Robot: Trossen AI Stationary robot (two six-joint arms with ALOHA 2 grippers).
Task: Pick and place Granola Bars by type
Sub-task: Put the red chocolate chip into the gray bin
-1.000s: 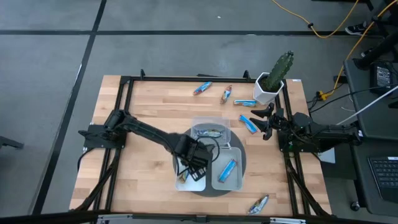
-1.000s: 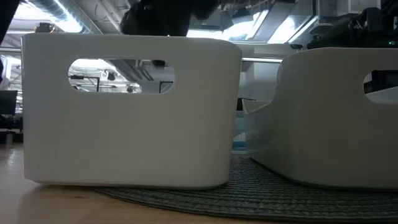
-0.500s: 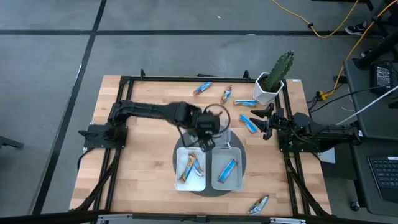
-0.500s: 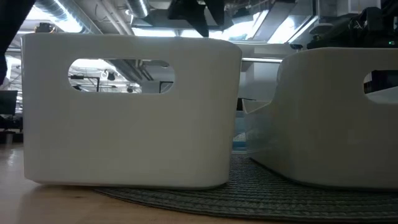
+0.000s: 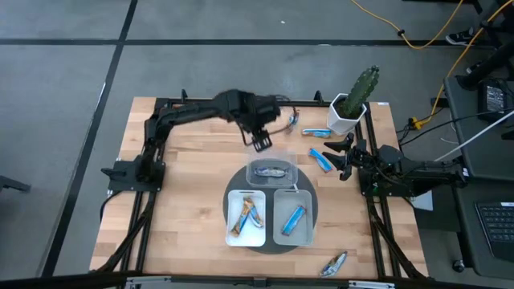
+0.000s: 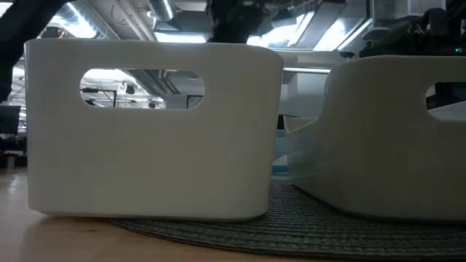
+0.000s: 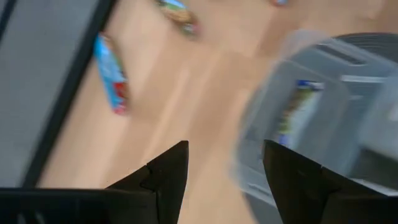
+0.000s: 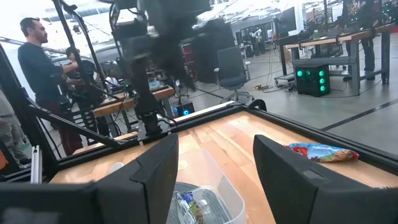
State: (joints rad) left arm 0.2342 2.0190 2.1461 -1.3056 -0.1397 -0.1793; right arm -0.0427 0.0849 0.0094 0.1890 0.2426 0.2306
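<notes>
Left gripper [image 5: 261,143] open, empty, above the table's far middle; nearest loose bars [image 5: 261,114] lie just beyond it, long axes angled, right of the jaws. Right gripper [image 5: 344,156] open, parked beside the blue bar [image 5: 320,160].

The Granola Bars sit around a round grey mat [image 5: 269,210] as landmark. On the mat, a silver/tan bar [image 5: 270,170] lies flat in the clear tray at the mat's far edge. Two bars, tan and blue-orange [image 5: 246,214], lie side by side in the near-left white tray, and one blue bar [image 5: 293,219] lies diagonally in the near-right tray. Beyond the mat, toward the far table edge, loose bars lie flat: one [image 5: 290,121], a blue one [image 5: 316,132], another blue [image 5: 321,160]. One more [image 5: 333,263] lies near-right of the mat.
</notes>
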